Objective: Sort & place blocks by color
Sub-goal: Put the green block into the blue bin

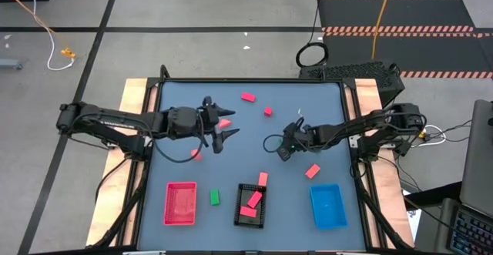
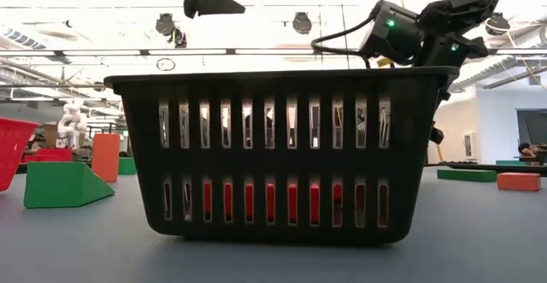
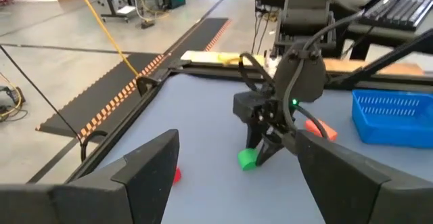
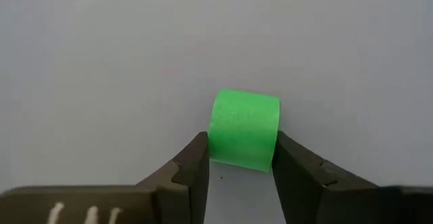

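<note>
My right gripper (image 1: 282, 153) is at mid-table and shut on a small green block (image 4: 245, 129), which also shows at its fingertips in the left wrist view (image 3: 248, 159). My left gripper (image 1: 231, 122) hangs open, raised above the table's left-middle, over a pink-red block (image 1: 224, 122). Loose pink-red blocks lie flat on the table (image 1: 248, 97), (image 1: 267, 111), (image 1: 196, 155). A salmon block (image 1: 312, 171) and a green wedge (image 1: 214, 197) rest on the table too. More pink-red blocks (image 1: 251, 202) lie in the black tray. My right gripper pinches the green block by its two opposite sides (image 4: 215, 137), between the free ends of the two fingers (image 4: 193, 166). The fingers come from above, slanting down. The block sits upright at the table's surface; whether it is lifted clear I cannot tell.
The red tray (image 1: 181, 203), the black slotted tray (image 1: 251, 206) and the blue tray (image 1: 327, 206) stand in a row along the near edge. One pink-red block (image 1: 263, 179) lies just beyond the black tray. The black tray (image 2: 282, 146) fills the low view.
</note>
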